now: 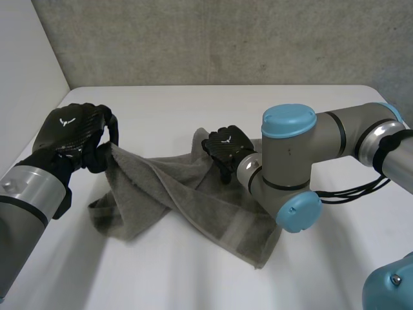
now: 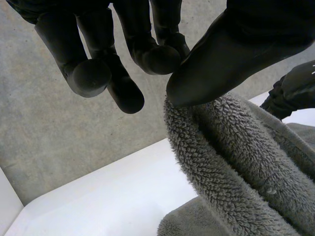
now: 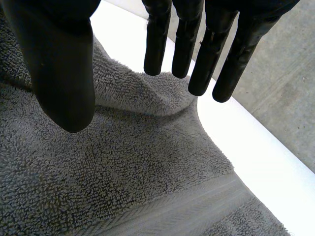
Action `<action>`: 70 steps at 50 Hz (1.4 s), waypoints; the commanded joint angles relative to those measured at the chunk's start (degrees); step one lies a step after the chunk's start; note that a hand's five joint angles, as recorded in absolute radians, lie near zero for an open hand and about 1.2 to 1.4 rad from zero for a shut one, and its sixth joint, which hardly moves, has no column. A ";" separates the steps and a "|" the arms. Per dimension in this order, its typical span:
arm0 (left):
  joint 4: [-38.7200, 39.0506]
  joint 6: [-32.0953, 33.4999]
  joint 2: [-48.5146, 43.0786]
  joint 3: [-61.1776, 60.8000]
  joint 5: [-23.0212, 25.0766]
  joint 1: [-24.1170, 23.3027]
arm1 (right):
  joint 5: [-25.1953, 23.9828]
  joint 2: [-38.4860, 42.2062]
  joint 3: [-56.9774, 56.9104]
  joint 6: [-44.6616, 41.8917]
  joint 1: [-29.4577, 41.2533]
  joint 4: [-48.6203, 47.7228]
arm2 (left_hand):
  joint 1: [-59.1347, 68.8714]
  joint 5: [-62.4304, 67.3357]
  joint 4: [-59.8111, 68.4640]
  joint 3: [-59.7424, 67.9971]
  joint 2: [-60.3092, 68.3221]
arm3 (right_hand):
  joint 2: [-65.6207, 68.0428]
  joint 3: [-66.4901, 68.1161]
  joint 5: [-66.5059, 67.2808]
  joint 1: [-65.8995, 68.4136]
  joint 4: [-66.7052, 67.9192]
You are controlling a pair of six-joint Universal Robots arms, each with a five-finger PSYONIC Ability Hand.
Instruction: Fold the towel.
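While the left hand [image 1: 72,132] pinches the towel [image 1: 197,197] at its nine o'clock end, raised off the counter [image 1: 187,274], the right hand [image 1: 227,150] rests released, fingers straight, on the cloth near twelve o'clock. Best, I judge, to carry the pinched end low toward three o'clock, with its edge taut.

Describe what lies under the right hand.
Under the right hand lies the towel, ridged into a fold near the straight fingers. The table below that part is covered.
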 commanded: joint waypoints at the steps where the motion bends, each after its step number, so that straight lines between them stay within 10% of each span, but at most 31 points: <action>1: 1.21 -4.66 1.83 -2.50 1.05 0.95 | 1.61 -3.71 10.51 -0.39 0.86 -8.33 | -2.69 -17.13 -22.94 -25.15 -22.97 | -21.68 -21.50 -21.05 -21.44 -21.50; 35: 1.74 -4.31 -0.37 4.97 5.88 0.86 | 1.26 -18.83 13.14 -0.83 0.77 -1.30 | -2.69 -17.13 -22.94 -25.15 -22.97 | -16.88 -16.70 -16.26 -16.65 -16.71; 53: 2.88 -3.96 -15.91 10.94 4.47 2.88 | -8.41 -39.74 53.71 -3.29 -3.97 -7.77 | -2.69 -17.13 -22.94 -25.15 -22.97 | -14.19 -14.00 -13.56 -13.95 -14.01; 70: 2.88 -3.96 -25.51 13.76 2.19 2.88 | -9.64 -39.13 66.32 -3.21 -6.70 -22.92 | -2.69 -17.13 -22.94 -25.15 -22.97 | -13.18 -13.00 -12.56 -12.95 -13.01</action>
